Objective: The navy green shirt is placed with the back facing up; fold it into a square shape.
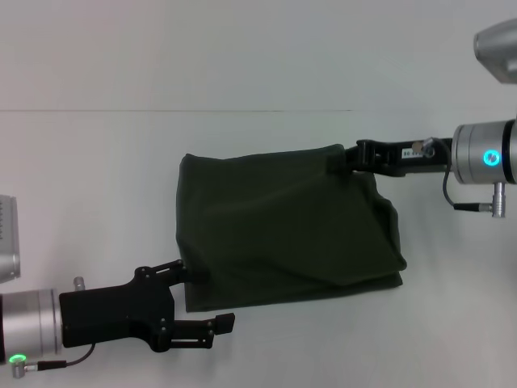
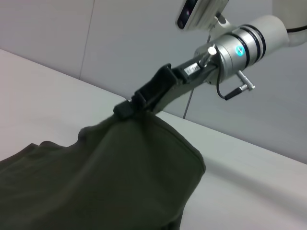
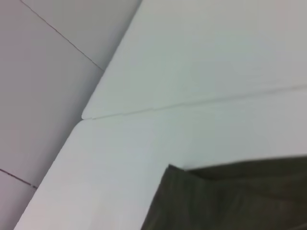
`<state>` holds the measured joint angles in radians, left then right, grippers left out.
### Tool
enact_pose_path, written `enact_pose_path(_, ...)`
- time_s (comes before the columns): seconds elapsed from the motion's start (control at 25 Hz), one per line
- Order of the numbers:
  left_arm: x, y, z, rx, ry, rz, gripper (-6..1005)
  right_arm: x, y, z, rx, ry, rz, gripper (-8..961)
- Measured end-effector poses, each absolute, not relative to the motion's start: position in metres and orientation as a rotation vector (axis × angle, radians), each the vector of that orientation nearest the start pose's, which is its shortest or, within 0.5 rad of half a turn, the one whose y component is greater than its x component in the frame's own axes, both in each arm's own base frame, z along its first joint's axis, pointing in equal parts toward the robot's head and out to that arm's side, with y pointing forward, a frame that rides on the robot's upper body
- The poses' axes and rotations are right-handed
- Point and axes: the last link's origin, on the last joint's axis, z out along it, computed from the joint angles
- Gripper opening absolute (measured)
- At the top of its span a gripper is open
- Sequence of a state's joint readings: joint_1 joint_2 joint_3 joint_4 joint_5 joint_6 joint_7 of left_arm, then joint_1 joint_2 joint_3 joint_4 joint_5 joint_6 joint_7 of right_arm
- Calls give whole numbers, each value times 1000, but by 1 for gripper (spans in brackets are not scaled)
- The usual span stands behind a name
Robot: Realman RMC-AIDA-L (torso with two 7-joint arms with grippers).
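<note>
Your right tool [image 1: 349, 158] is clamped on the far right corner of the navy green shirt [image 1: 283, 226], lying folded on the white counter [image 1: 97, 162], while your left tool [image 1: 206, 299] sits spread apart at its near left corner.

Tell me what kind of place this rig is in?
Probably a lab or test bench: a bare white table with a seam, plain walls behind, and only the navy green shirt on it, the right claw at its far corner, the left claw at its near corner.
</note>
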<state>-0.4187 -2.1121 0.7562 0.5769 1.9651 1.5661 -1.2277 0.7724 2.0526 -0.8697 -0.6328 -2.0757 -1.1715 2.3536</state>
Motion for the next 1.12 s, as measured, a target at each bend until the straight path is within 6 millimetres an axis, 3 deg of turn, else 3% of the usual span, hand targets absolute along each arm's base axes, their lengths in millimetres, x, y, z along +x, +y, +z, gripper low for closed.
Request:
enact_pose_path(0.4,-285,284,-34,-2761,-639,-733,922,188,427,-12,-2431,1316,545,11)
enact_pose_path(0.8,-286,284,-36,-2759,-659,-728,921,242,405,-13,-2314,1400,478,12)
enact_pose_path(1.12,-286,284,-36,-2759,-659,-726,922,253,404,-12,-2246,1437,500,13)
